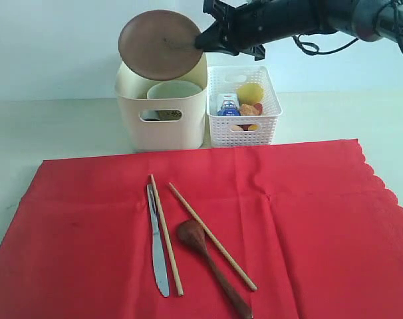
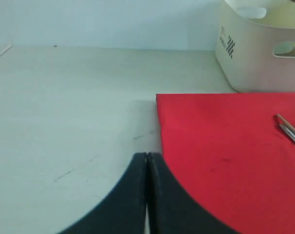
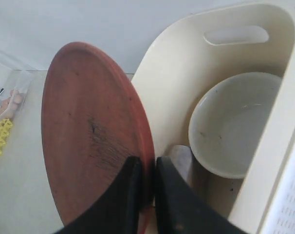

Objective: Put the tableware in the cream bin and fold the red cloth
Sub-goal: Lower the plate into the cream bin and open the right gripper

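My right gripper is shut on the rim of the round brown plate, holding it on edge above the cream bin. The wrist view shows the plate clamped between the fingers, with the white bowl and steel cup inside the bin. On the red cloth lie the metal knife, two chopsticks and the dark wooden spoon. My left gripper is shut and empty, well above the table beside the cloth's corner.
A white lattice basket with a lemon, milk carton and other food stands right of the bin. The bin shows in the left wrist view beyond the cloth. The pale table extends left.
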You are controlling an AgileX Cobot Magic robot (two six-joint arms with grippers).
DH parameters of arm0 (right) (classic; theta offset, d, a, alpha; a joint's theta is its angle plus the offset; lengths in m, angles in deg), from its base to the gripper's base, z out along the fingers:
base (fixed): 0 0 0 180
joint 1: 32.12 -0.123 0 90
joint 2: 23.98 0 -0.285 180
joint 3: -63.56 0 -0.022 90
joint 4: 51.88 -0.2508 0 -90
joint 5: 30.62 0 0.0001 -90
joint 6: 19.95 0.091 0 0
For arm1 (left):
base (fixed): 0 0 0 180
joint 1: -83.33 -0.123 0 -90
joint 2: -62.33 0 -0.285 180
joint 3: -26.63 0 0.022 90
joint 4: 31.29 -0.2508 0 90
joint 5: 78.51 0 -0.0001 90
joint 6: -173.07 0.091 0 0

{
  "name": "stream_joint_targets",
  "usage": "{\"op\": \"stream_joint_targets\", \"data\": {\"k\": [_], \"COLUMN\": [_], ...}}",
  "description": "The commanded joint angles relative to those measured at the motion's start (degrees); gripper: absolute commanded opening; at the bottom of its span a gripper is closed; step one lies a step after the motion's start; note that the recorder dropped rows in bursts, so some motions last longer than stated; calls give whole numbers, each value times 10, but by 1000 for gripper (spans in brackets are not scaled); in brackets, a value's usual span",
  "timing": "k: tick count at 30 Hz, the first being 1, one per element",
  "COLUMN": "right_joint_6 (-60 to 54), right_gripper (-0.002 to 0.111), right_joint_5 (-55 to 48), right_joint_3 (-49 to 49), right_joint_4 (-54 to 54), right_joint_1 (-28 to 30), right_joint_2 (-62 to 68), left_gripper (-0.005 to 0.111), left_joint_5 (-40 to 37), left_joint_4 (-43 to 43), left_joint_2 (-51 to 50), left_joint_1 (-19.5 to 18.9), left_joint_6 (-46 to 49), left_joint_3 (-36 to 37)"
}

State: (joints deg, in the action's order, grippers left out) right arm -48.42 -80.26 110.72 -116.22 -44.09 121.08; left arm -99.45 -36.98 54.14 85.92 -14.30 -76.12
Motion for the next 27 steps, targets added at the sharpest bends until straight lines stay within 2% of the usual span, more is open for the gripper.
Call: {"op": "stream_joint_targets", "data": {"k": [1,7,18,20,27], "right_joint_6": [-16,-66,-63,-57,-24], "right_gripper": [0,1,39,42,40], "right_joint_5": [14,18,-8,-16,-89], "right_joint_3": [7,7,7,7,7], "right_joint_4": [-39,-57,-19,-19,-15], "right_joint_1": [0,0,1,2,2], "right_joint_2": [13,31,33,30,-8], "left_gripper": [0,0,0,0,0], "left_joint_5": [5,5,5,5,5], "left_joint_4": [-1,-1,-1,-1,-1], "left_joint_2": [4,4,4,4,4], "left_joint_1": [0,0,0,0,0], "left_joint_6": [1,1,1,1,1], "left_joint_3": [0,0,0,0,0]}}
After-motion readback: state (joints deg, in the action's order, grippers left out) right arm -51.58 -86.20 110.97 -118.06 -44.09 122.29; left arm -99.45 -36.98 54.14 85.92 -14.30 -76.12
